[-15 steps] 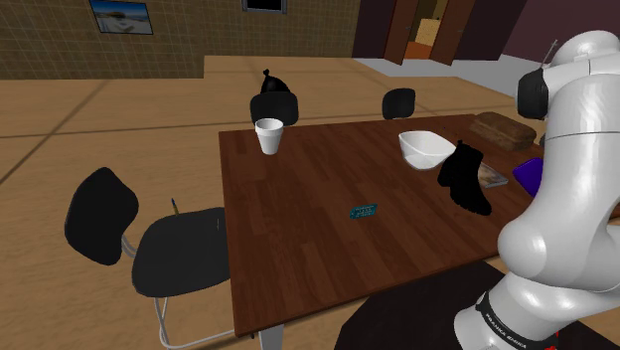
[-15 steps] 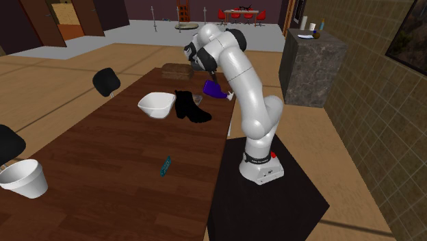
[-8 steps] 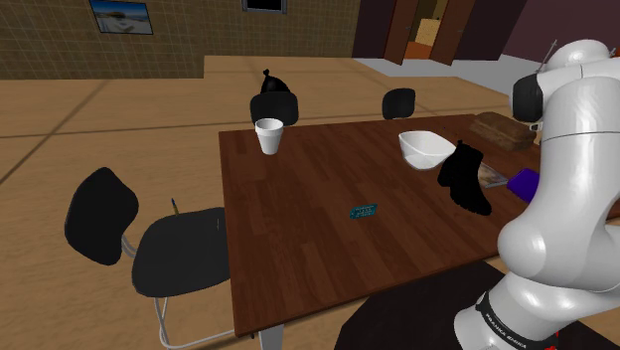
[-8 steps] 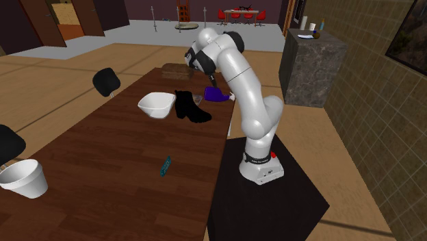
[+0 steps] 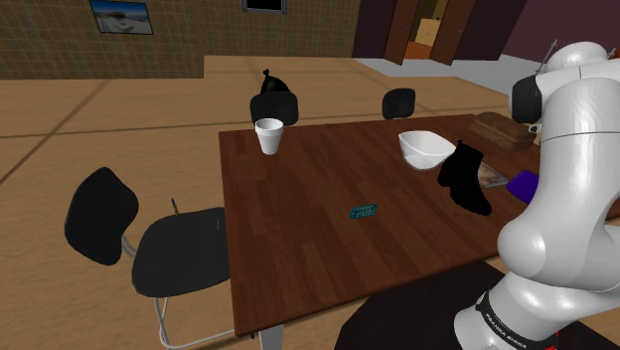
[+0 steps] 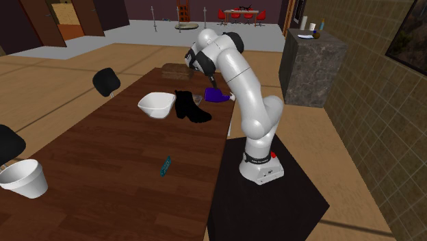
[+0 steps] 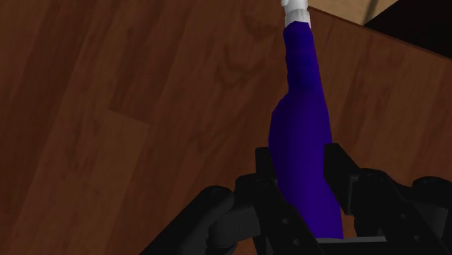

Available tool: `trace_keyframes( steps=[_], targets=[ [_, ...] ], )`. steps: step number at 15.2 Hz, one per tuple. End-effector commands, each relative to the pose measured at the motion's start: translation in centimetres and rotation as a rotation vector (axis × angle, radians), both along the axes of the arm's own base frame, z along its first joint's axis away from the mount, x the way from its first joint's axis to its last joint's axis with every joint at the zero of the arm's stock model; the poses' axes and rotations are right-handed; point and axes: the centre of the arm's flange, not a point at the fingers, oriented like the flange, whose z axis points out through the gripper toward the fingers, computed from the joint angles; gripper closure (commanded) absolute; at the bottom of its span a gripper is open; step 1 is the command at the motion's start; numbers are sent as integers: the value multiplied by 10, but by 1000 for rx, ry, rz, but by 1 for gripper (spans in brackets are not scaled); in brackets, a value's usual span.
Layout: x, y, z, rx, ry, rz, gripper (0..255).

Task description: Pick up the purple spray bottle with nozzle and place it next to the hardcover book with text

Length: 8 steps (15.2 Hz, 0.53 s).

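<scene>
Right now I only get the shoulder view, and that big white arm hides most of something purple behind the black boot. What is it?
Observer: A purple spray bottle. The wrist view shows its whole long body, ending in a white nozzle.
Operator: Is the robot holding it?
Observer: Yes. In the wrist view the two black jaws press against the bottle's sides, one on each.
Operator: Whereabouts on the table is it?
Observer: The second exterior view shows it roughly level, close to the table edge nearest the stand, nozzle pointing toward that edge.
</scene>
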Motion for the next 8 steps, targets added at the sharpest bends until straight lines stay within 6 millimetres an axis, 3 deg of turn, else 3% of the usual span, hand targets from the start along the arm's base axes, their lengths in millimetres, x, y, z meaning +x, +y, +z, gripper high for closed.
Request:
trace_keyframes(
  steps=[1,6,8],
  targets=[
    [0,0,0,0,0,0,0],
    [0,0,0,0,0,0,0],
    [9,-3,25,0,0,0,0]
  ],
)
